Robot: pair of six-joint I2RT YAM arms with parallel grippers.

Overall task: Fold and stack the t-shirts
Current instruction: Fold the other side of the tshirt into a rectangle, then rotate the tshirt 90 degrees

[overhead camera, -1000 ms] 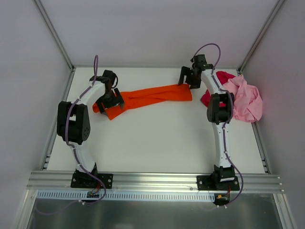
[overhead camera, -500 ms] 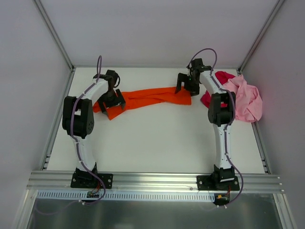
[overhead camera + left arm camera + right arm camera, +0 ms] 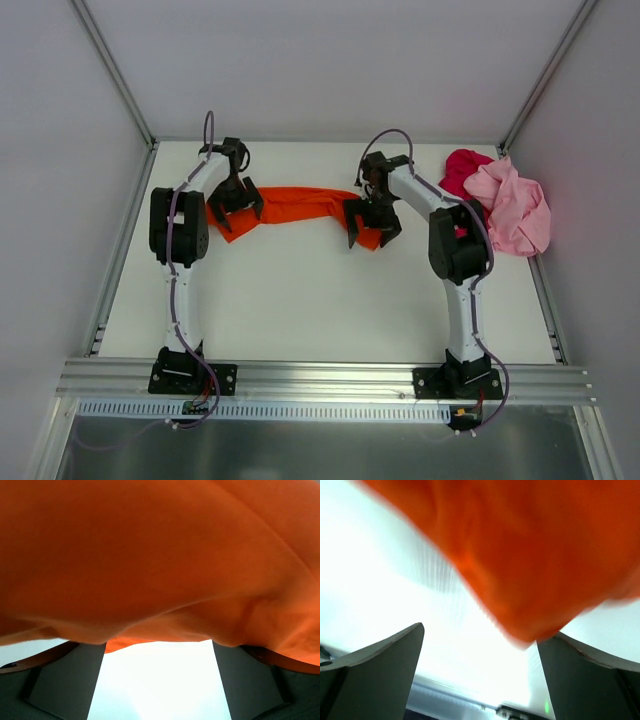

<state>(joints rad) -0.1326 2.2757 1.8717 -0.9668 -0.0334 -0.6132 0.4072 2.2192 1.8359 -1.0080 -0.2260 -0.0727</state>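
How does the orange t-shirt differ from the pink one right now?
The orange t-shirt lies drawn out in a long band; the pink t-shirt is a crumpled heap. The orange has the left gripper and right gripper at its ends; the pink has none near, and touches the red t-shirt. Neither is folded.
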